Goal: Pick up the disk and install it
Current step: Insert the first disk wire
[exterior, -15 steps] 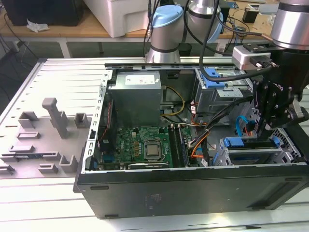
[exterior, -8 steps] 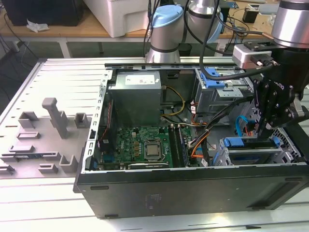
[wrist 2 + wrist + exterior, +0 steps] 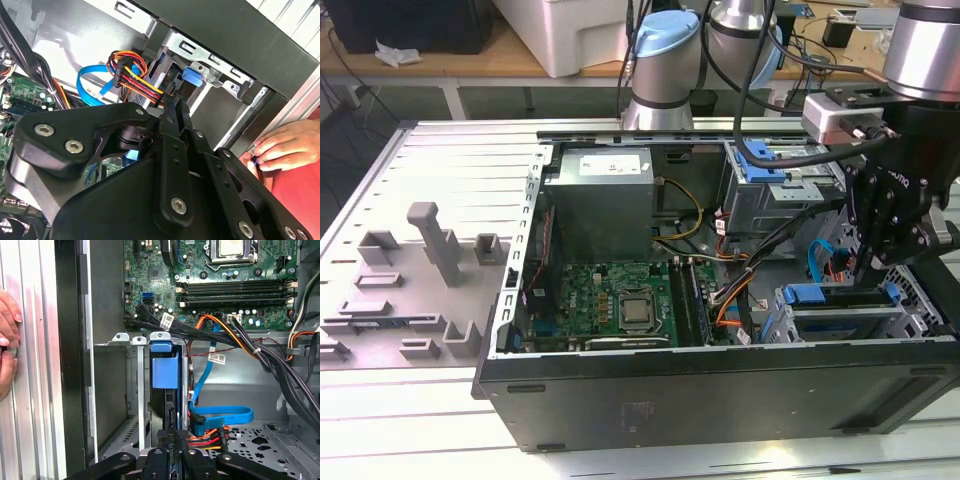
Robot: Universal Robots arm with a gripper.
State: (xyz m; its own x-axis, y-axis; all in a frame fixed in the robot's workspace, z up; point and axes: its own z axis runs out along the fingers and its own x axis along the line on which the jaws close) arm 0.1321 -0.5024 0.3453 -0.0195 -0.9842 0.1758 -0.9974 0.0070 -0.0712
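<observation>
Your gripper (image 3: 876, 262) sits low at 3 o'clock in the exterior view, its narrowed fingers (image 3: 176, 437) pinching the rear edge of the disk (image 3: 164, 371). The disk stands on edge in the drive cage (image 3: 127, 340), mostly hidden; you see little beyond its blue carrier. A person's hands are at the table edge.

The disk (image 3: 164, 371), blue-framed, stands on edge inside the drive cage (image 3: 131, 390).
</observation>
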